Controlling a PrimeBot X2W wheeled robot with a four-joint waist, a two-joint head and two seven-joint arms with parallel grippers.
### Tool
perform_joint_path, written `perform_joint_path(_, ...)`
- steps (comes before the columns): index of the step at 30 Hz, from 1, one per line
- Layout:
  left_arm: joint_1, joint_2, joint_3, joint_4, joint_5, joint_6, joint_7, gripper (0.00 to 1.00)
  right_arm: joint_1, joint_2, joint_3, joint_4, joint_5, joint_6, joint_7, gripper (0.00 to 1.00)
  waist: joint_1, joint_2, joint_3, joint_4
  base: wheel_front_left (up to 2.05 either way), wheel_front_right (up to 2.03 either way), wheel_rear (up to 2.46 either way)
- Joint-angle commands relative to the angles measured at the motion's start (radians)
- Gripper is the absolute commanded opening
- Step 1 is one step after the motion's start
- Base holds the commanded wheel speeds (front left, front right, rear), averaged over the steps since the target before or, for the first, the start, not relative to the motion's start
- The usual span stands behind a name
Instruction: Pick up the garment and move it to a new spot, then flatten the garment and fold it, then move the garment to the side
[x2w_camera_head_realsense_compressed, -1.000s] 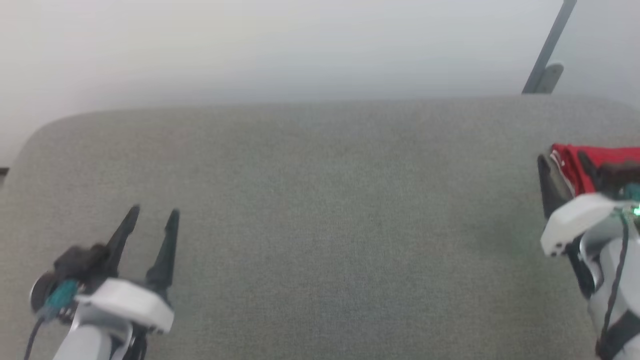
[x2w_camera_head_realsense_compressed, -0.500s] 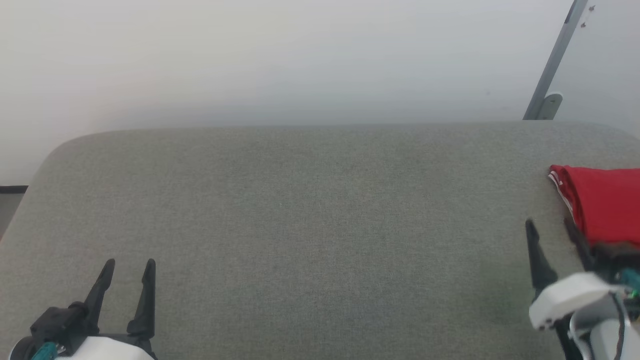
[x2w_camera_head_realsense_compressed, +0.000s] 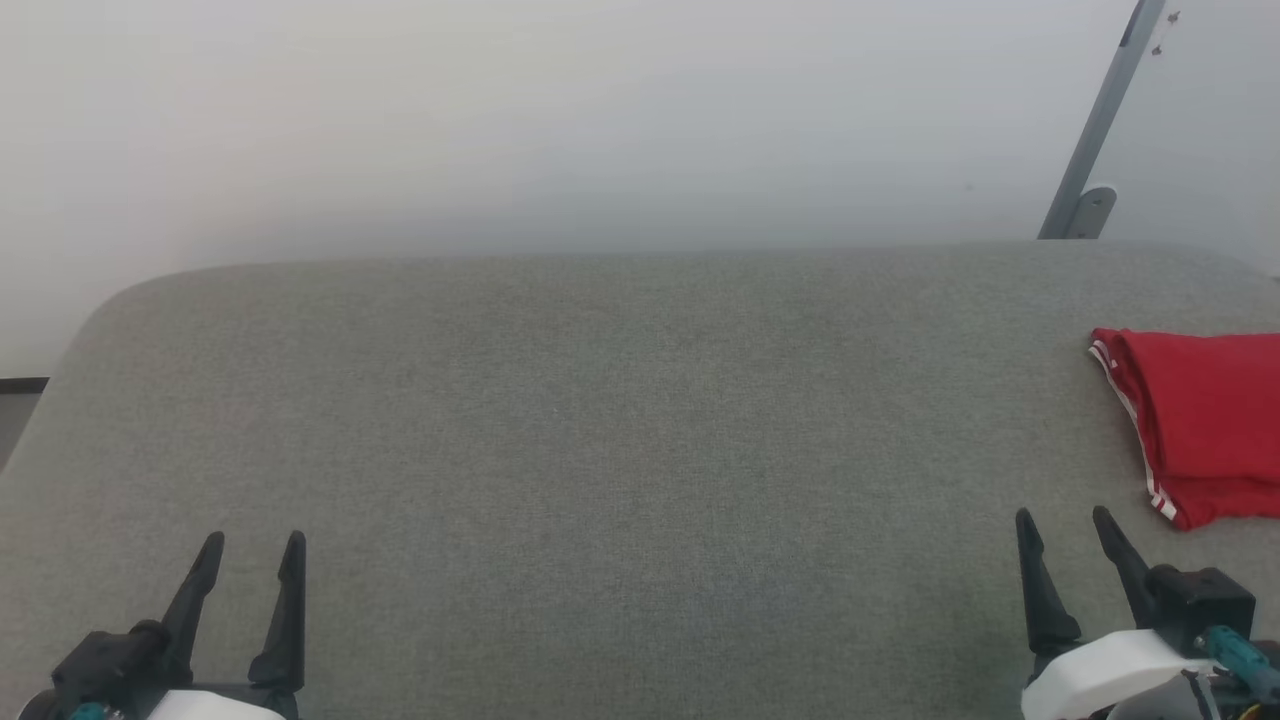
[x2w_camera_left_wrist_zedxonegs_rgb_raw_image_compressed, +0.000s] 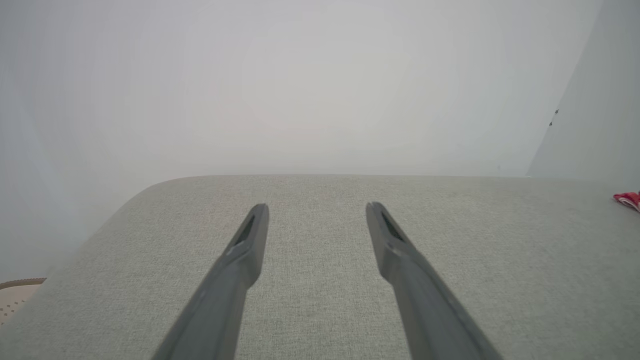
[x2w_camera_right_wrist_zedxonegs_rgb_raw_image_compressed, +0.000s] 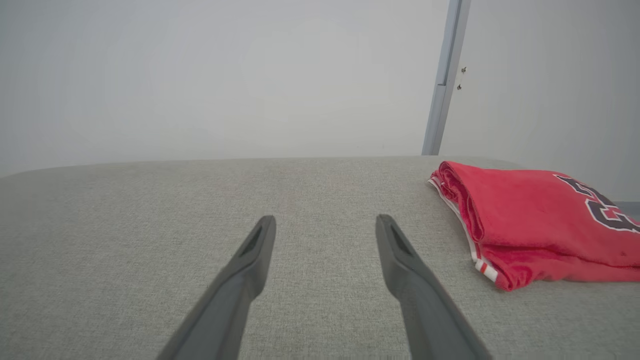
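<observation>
The garment (x2w_camera_head_realsense_compressed: 1205, 420) lies folded at the far right of the grey surface, red with red-white striped trim along its left edge. In the right wrist view the garment (x2w_camera_right_wrist_zedxonegs_rgb_raw_image_compressed: 535, 220) shows part of a dark white-outlined number on top. My right gripper (x2w_camera_head_realsense_compressed: 1065, 522) stands open at the lower right, just short of the garment's near corner and apart from it. In its own view my right gripper (x2w_camera_right_wrist_zedxonegs_rgb_raw_image_compressed: 325, 221) holds nothing. At the lower left my left gripper (x2w_camera_head_realsense_compressed: 252, 545) is open and empty, as my left gripper (x2w_camera_left_wrist_zedxonegs_rgb_raw_image_compressed: 316, 208) also is in its wrist view.
The grey fabric-covered surface (x2w_camera_head_realsense_compressed: 620, 430) has rounded far corners and ends against a pale wall. A grey metal post (x2w_camera_head_realsense_compressed: 1095, 130) with a bracket rises behind the far right edge. A strip of floor (x2w_camera_head_realsense_compressed: 15, 400) shows past the left edge.
My right gripper has drawn back toward the near edge, off the garment, which stays folded at the right. My left gripper also moved a little at the same height. The head view shifted between the earlier frames.
</observation>
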Motion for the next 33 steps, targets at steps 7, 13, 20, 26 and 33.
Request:
perform_joint_path(7,0.011,0.000,0.003,-0.014,-0.001,-0.001,-0.004,1.00,0.027,0.023,-0.003,-0.027,-0.016,-0.002,-0.005,1.00,0.0000,0.0000,0.004,-0.012,0.00,0.00,0.00)
perform_joint_path(13,0.008,0.005,-0.003,-0.022,-0.009,-0.001,-0.004,1.00,0.027,0.023,-0.008,-0.031,-0.023,-0.002,-0.005,1.00,0.0000,0.0000,0.007,-0.016,0.00,0.00,0.00)
perform_joint_path(20,0.004,-0.014,-0.001,-0.004,-0.030,0.000,0.002,0.00,0.026,0.029,-0.013,-0.008,-0.026,0.000,0.005,0.00,0.0000,0.0000,0.009,-0.017,0.00,0.00,0.00)
perform_joint_path(26,-0.005,-0.038,0.000,0.015,-0.114,0.000,0.028,0.00,0.018,0.035,-0.023,0.008,0.068,0.000,0.040,0.00,0.0000,0.0000,0.010,-0.017,0.00,0.00,0.00)
perform_joint_path(33,-0.026,-0.055,0.005,0.024,-0.228,0.000,0.062,0.00,0.011,0.039,-0.021,-0.005,0.204,0.000,0.069,0.00,0.0000,0.0000,0.012,-0.017,0.00,0.00,0.00)
